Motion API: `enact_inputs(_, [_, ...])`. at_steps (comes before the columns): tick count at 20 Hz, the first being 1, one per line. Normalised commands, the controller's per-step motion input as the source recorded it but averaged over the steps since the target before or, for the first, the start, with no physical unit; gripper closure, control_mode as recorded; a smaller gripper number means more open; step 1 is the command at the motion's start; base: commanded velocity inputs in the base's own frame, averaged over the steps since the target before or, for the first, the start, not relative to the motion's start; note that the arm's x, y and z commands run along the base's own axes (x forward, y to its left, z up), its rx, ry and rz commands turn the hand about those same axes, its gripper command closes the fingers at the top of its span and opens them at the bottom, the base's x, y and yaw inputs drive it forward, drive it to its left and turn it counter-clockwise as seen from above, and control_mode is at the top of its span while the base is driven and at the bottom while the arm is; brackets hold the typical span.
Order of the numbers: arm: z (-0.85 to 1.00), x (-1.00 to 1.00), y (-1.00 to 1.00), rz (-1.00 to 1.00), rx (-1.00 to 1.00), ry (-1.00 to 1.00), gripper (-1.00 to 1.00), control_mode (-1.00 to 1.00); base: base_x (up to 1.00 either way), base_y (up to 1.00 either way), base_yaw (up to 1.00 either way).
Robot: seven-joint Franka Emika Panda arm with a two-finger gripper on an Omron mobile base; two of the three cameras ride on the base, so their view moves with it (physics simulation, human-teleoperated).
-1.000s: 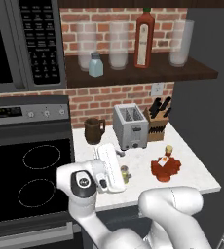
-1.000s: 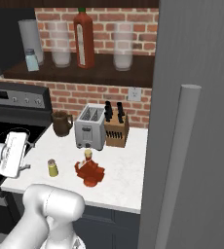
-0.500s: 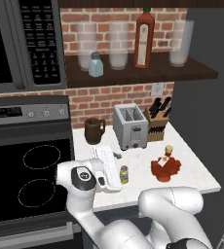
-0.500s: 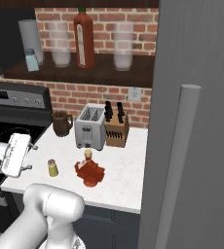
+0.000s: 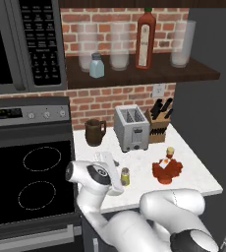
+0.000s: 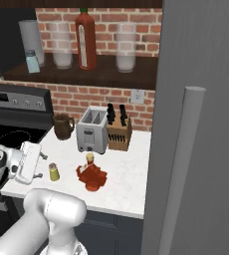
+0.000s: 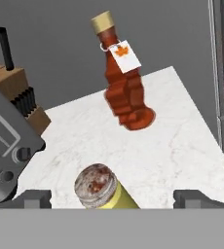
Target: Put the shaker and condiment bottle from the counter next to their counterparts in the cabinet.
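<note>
The robot's hand (image 7: 111,199) is spread wide and holds nothing, its two dark tips flanking the small yellow shaker (image 7: 100,188), which stands upright on the white worktop (image 7: 177,151) just ahead of it and slightly off-centre between the tips. Because the shaker is small and sits closer to one tip, an uneven close would likely nudge it over or send it rolling. The lumpy dark-red condiment bottle (image 7: 126,92) stands further ahead of the hand, and an overshoot could knock it.

text: none legible | condiment bottle (image 7: 126,90) tag: orange leaf mark
</note>
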Motion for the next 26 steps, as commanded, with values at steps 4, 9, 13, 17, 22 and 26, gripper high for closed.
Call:
enact_inputs(4, [-0.04, 0.11, 0.00, 0.00, 0.00, 0.00, -1.00, -1.00, 0.00, 0.00, 0.00])
enact_inputs(9, [-0.26, 0.53, 0.00, 0.02, 0.00, 0.00, -1.00, -1.00, 0.00, 0.00, 0.00])
enact_inputs(13, [-0.14, 0.15, 0.00, 0.00, 0.00, 0.01, -1.00, -1.00, 0.00, 0.00, 0.00])
enact_inputs(17, [-0.15, 0.10, 0.07, 0.00, 0.00, 0.09, -1.00, -1.00, 0.00, 0.00, 0.00])
enact_inputs(22, [-0.21, 0.00, 0.00, 0.00, 0.00, 0.07, -1.00, -1.00, 0.00, 0.00, 0.00])
enact_inputs(26, [-0.04, 0.00, -0.01, 0.00, 0.01, 0.00, -1.00, -1.00, 0.00, 0.00, 0.00])
